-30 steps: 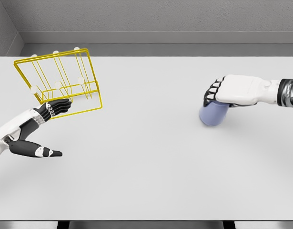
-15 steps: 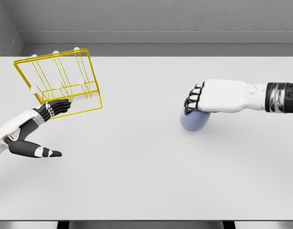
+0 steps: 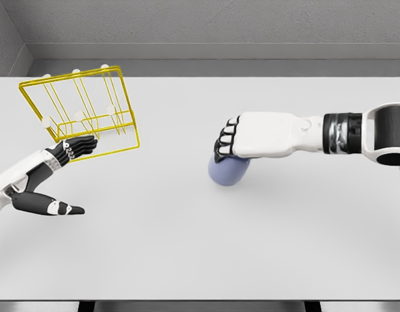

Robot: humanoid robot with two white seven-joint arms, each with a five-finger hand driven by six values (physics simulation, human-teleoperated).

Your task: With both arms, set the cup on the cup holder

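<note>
The right hand [image 3: 242, 140] is gripping a lavender cup [image 3: 228, 171] mid-frame, while the left hand [image 3: 53, 179], fingers spread, is near the yellow cup holder [image 3: 79, 110] upper left.

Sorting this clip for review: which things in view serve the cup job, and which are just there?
In the job: cup, held by right hand; yellow holder; left hand, open beside the holder.
Just there: table, grey wall.
</note>
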